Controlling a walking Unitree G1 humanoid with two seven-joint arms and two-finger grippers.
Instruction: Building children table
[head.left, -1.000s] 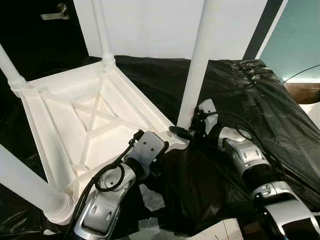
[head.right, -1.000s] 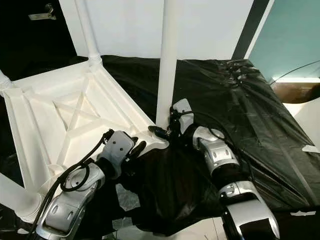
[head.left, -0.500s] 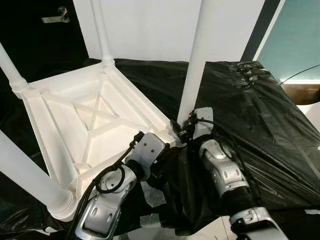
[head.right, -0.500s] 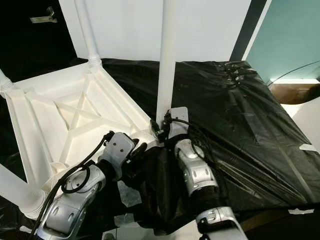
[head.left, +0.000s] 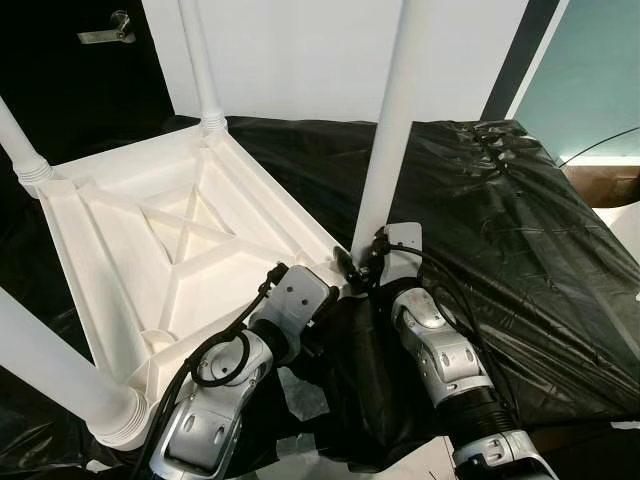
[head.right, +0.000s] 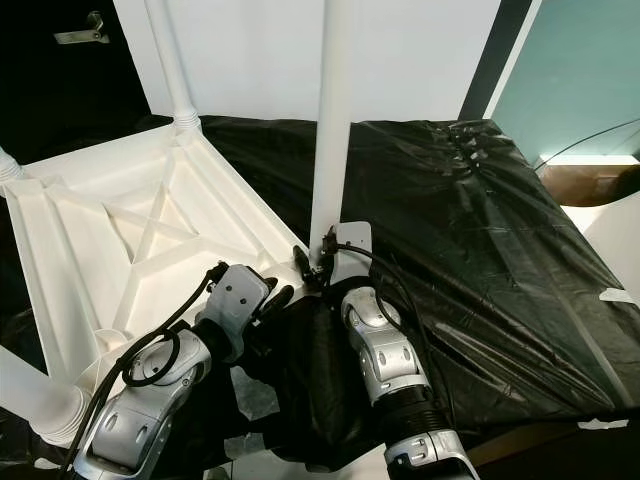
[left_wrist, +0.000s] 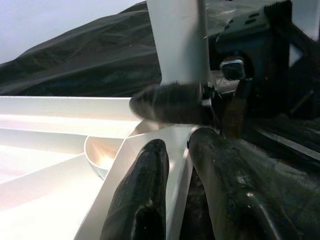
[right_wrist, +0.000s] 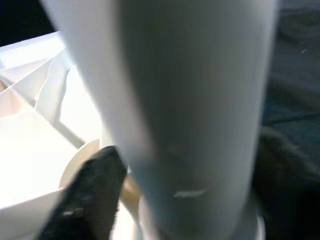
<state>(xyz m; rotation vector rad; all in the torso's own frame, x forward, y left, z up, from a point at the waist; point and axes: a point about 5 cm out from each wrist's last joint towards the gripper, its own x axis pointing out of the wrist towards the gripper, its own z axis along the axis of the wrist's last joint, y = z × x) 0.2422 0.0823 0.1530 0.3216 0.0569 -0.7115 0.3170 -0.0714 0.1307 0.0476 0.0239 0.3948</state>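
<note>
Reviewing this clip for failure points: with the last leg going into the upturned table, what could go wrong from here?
1. The right gripper grips the tall white leg only at its base; the leg could tip or seat crooked in the corner socket.
2. The left gripper pinches the thin rim of the table top; it may slip, letting the top shift.
3. The table rests on loose black plastic sheeting, which could slide under pressure.

Smooth white plastic table (head.left: 150, 240) and legs (head.left: 390, 130); glossy, crinkled black plastic sheeting (head.left: 500, 220); silver metal arms.
</note>
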